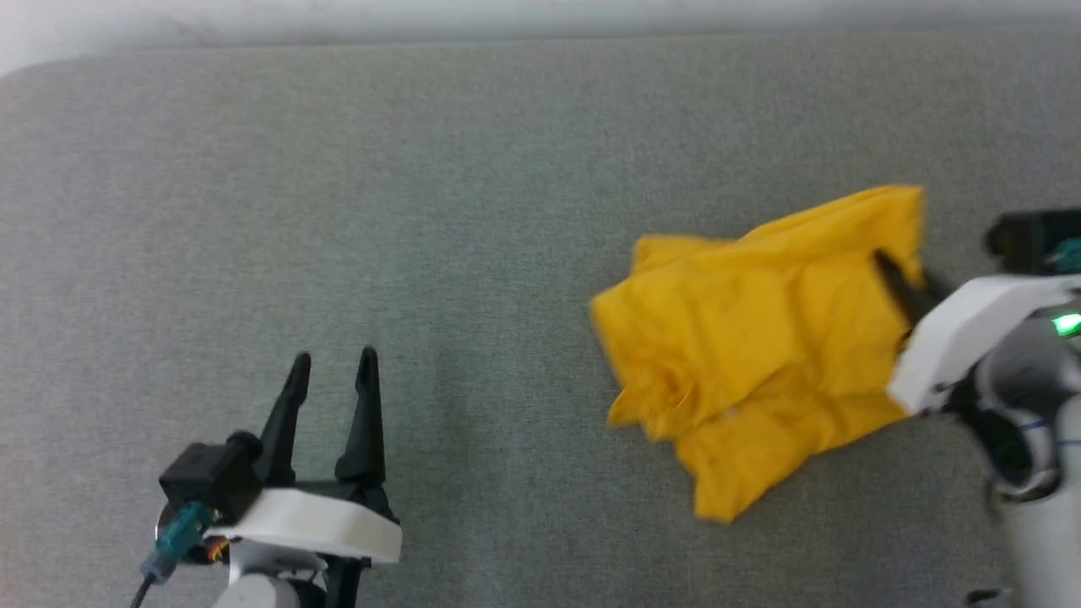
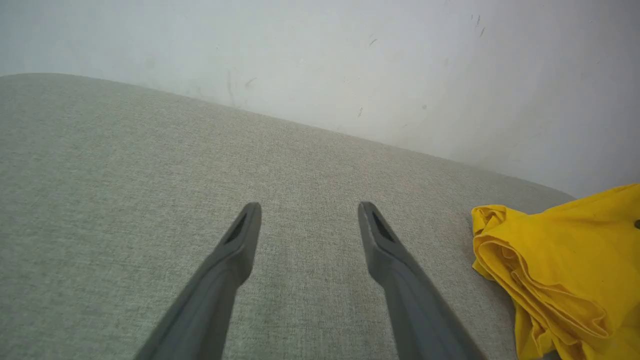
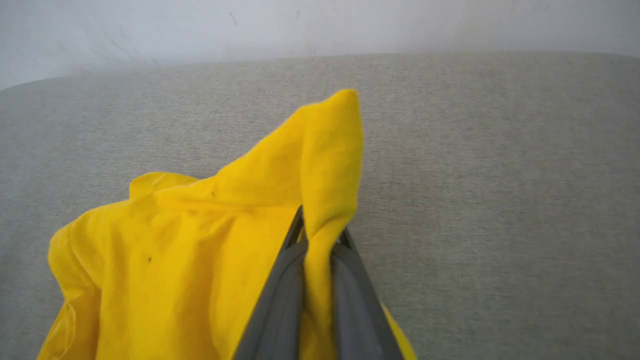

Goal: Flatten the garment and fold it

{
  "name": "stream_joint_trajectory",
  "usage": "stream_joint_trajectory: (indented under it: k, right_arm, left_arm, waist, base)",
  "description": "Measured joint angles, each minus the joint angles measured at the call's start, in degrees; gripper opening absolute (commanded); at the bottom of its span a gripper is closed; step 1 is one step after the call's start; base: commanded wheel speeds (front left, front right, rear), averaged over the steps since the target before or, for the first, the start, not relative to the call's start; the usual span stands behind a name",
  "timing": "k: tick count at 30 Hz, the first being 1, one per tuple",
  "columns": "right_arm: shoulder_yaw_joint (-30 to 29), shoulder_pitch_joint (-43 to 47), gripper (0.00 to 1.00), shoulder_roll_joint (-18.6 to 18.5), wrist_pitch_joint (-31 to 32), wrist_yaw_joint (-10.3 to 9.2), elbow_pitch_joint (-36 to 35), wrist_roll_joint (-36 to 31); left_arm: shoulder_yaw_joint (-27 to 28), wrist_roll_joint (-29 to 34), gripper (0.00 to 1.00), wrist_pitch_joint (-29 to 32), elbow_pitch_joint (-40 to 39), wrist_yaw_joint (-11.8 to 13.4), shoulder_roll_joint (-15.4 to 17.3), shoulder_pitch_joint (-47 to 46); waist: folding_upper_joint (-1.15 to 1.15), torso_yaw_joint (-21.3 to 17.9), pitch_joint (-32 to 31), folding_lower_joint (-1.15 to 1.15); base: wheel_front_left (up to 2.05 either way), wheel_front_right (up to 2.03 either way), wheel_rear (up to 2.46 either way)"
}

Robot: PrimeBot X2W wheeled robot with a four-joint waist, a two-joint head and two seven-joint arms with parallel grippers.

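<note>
The garment (image 1: 760, 338) is a bright yellow shirt, crumpled in a heap on the grey fabric surface at the right of the head view. Its print is hidden. My right gripper (image 1: 887, 266) is shut on a fold at the heap's far right edge. In the right wrist view both dark fingers pinch a raised yellow flap of the garment (image 3: 325, 165) at my right gripper (image 3: 318, 232). My left gripper (image 1: 334, 363) stands open at the lower left, well apart from the garment (image 2: 565, 270), with nothing between its fingers (image 2: 235, 250).
A grey woven surface (image 1: 422, 211) spreads under everything. A pale wall (image 1: 540, 17) runs along its far edge. Bare cloth lies between my left gripper and the heap.
</note>
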Motion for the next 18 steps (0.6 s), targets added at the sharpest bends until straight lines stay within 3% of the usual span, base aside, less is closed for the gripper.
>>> stream_joint_trajectory:
  k: [1, 10, 18]
  right_arm:
    - [0.0, 0.0, 0.0, 0.0, 0.0, 0.0, 0.0, 0.0]
    - [-4.37, -4.86, 0.0, -12.92, 7.26, 0.0, -3.89, -0.93]
    - [-6.48, -8.86, 0.0, -20.74, 9.1, 0.0, -4.03, -1.3]
  left_arm:
    - [0.0, 0.0, 1.0, 0.0, 0.0, 0.0, 0.0, 0.0]
    - [0.11, 2.71, 1.0, 1.38, -5.0, 0.7, 2.3, -4.35]
    - [0.33, 4.38, 1.0, 3.21, -8.88, 2.1, 3.66, -7.1]
  waist:
    - [0.0, 0.0, 0.0, 0.0]
    - [0.0, -2.72, 5.17, 0.01]
    - [0.0, -5.78, 10.03, 0.0]
  base:
    - [0.0, 0.0, 0.0]
    - [0.0, 0.0, 0.0]
    - [0.0, 0.0, 0.0]
